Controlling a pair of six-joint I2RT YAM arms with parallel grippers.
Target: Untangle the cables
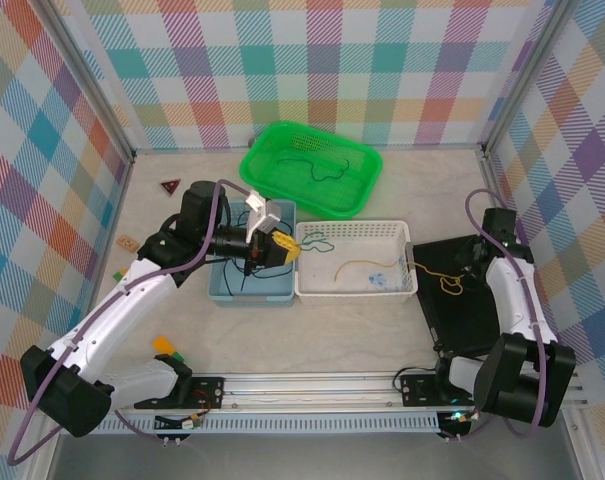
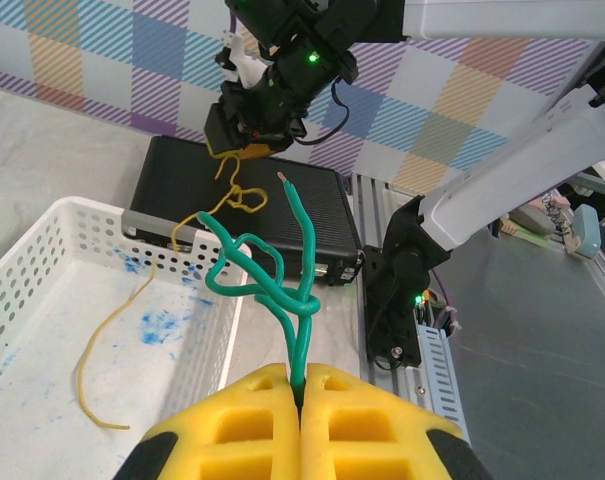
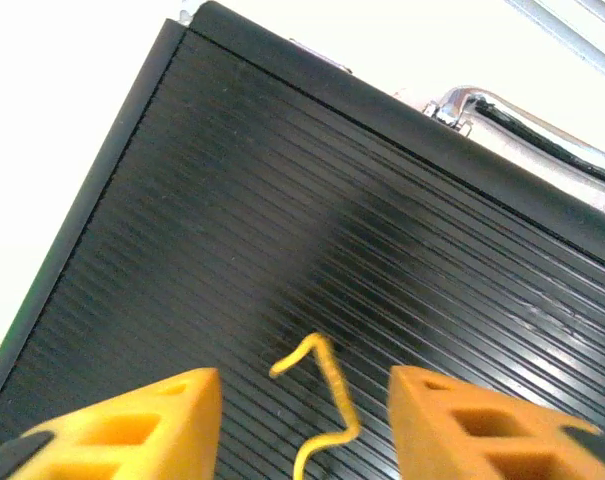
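The place is a robotics lab booth. Flat wall panels printed with pastel checks (image 1: 312, 70) close in three sides, held by bare aluminium corner posts (image 1: 94, 85). A pale, stone-look worktop (image 1: 312, 335) has a slotted aluminium rail (image 1: 312, 385) along its near edge. Two white-and-black robot arms are bolted there, the left arm (image 1: 112, 320) and the right arm (image 1: 509, 290), each trailing a thick grey-purple hose (image 1: 219, 210). Each ends in a yellow foam-padded hand: the left hand (image 2: 300, 385) and the right hand (image 3: 304, 390). A small green indicator light (image 2: 312, 57) glows on the hardware. A green plastic mesh basket (image 1: 367, 185) and a white perforated plastic basket (image 1: 352, 230) sit on the worktop.
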